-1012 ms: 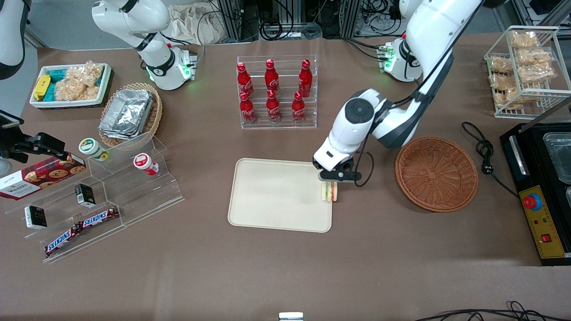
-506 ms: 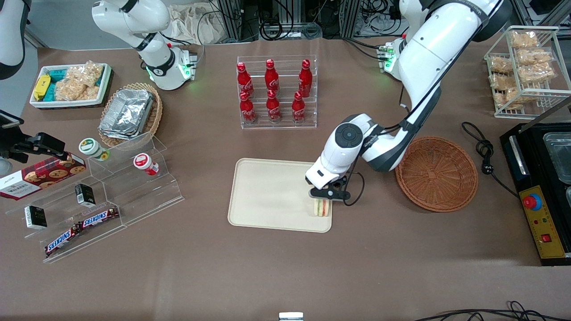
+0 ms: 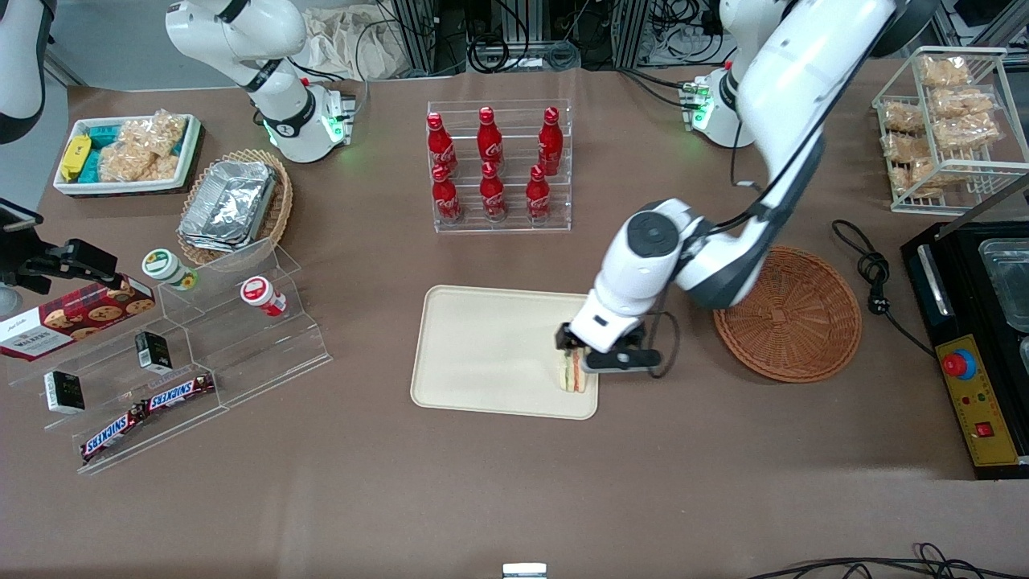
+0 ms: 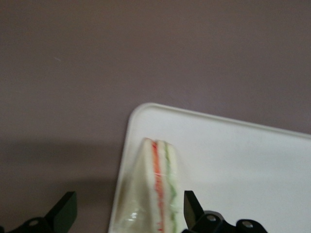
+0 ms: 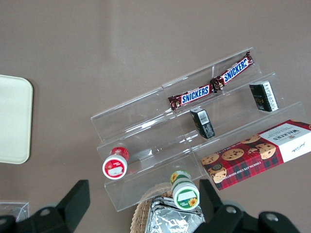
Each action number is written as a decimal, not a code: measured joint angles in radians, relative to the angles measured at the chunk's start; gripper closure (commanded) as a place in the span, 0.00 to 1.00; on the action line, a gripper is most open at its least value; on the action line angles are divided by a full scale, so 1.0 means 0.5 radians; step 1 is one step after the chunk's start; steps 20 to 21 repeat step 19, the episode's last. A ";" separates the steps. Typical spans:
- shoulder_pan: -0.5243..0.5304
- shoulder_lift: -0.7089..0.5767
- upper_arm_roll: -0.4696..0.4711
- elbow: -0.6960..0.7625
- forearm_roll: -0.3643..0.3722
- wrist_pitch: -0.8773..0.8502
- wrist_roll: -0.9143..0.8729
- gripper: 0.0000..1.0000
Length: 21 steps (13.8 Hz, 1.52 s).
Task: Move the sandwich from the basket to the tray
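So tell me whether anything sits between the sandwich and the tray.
Nothing visible does. The sandwich already stands on the tray, at the corner nearest the basket. The gripper is right over it with its fingers spread, one on each side of the sandwich and not pressing it.

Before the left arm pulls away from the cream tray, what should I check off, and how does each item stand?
1. Triangular wedge sandwich on the flat cream-beige tray: ok, at its edge toward the working arm's end.
2. Sandwich inside the rim: ok; it stands close to the corner.
3. Left gripper open: ok, fingers spread, one finger clear of the sandwich.
4. Sandwich standing on edge: ok.
5. Round reddish-brown wicker basket emptied: ok.
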 measured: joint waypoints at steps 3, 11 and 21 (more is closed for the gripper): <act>0.164 -0.264 0.000 0.001 -0.117 -0.193 0.010 0.01; 0.284 -0.689 0.350 0.367 -0.772 -1.466 0.970 0.01; 0.247 -1.030 0.636 0.397 -0.783 -2.001 1.356 0.01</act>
